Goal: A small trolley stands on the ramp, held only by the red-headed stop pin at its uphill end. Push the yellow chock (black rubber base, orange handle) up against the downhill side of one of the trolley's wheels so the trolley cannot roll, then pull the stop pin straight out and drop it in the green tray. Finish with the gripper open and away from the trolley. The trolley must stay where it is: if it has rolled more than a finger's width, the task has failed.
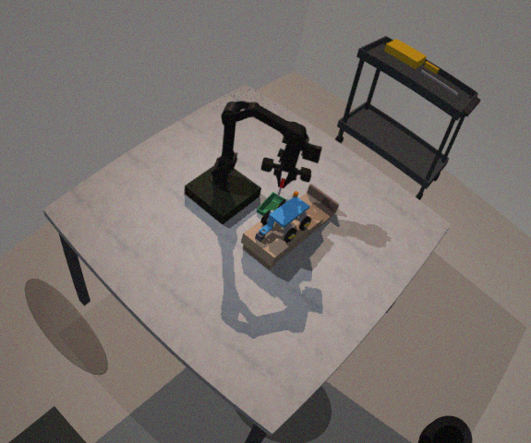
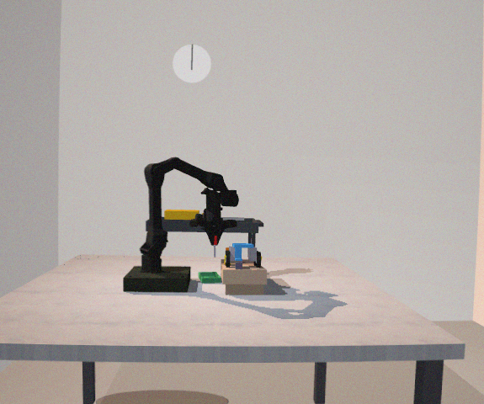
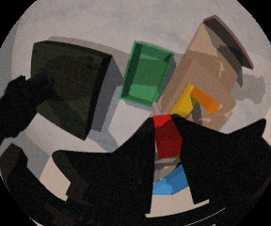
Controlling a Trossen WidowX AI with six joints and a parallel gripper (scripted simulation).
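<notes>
- gripper (image 1: 282,183) (image 2: 215,241) (image 3: 161,121) fingers stood nearly shut on the stop pin (image 1: 283,183) (image 2: 215,240) (image 3: 167,139), apparently for dropping.
- green tray (image 1: 271,204) (image 2: 210,277) (image 3: 147,75) sat inward from the desk's (image 1: 160,286) (image 2: 189,321) (image 3: 103,24) edges, ready to catch it.

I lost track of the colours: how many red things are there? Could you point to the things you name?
1: the red pin head (image 1: 282,183) (image 2: 215,240) (image 3: 167,137), between the gripper's fingers. Others could be hidden.

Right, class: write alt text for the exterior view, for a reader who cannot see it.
A black arm's pincer holds a red-headed pin point down above a table. Below are a green tray and, beside it, a blue trolley on a wooden ramp.
</notes>
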